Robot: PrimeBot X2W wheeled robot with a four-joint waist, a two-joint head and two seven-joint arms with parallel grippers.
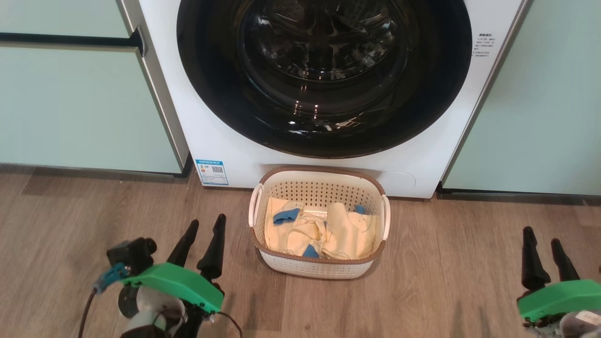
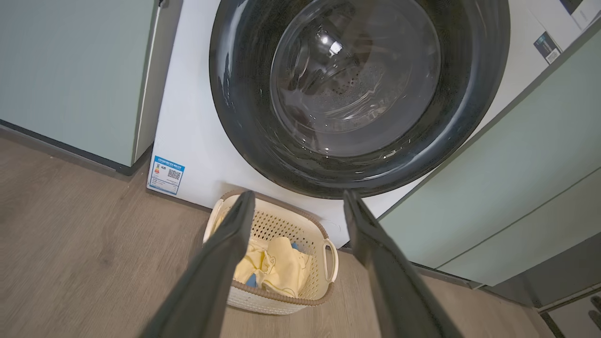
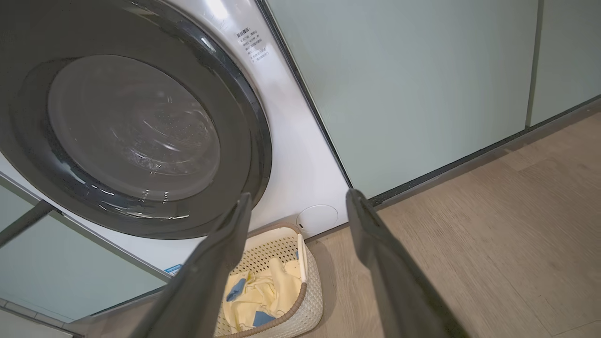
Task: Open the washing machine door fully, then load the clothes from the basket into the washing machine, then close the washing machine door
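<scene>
Just standing here watching. The small rectangular cream plastic basket with perforated sides and a brown rim (image 1: 319, 268) is sitting on the wood-look plank floor (image 1: 94, 211). Its far end is tucked right up against the foot of the big white front-loading washing machine (image 1: 211, 136).

Straight above the basket, the large round door with the wide glossy black rim and bulging clear glass centre (image 1: 206, 70) is sitting flush with the machine front, so it's closed. The steel drum is showing through the glass.

The soft pale yellow clothes with bright blue patches (image 1: 340, 230) are lying crumpled in the bottom of the basket, between its two white side handles.

The robot's left pincer (image 1: 207, 219) is hovering near the basket's left side, not touching it. Its two long dark fingers are spread apart and gripping nothing, tips pointing toward the machine. The right pincer (image 1: 542, 234) is hanging well off to the basket's right, farther from it than the left one, fingers likewise spread and pinching nothing.

A small blue sticker (image 1: 211, 172) is showing on the white panel just up and left of the basket. Pale green cabinet panels (image 1: 70, 103) are standing behind the basket on both sides.
</scene>
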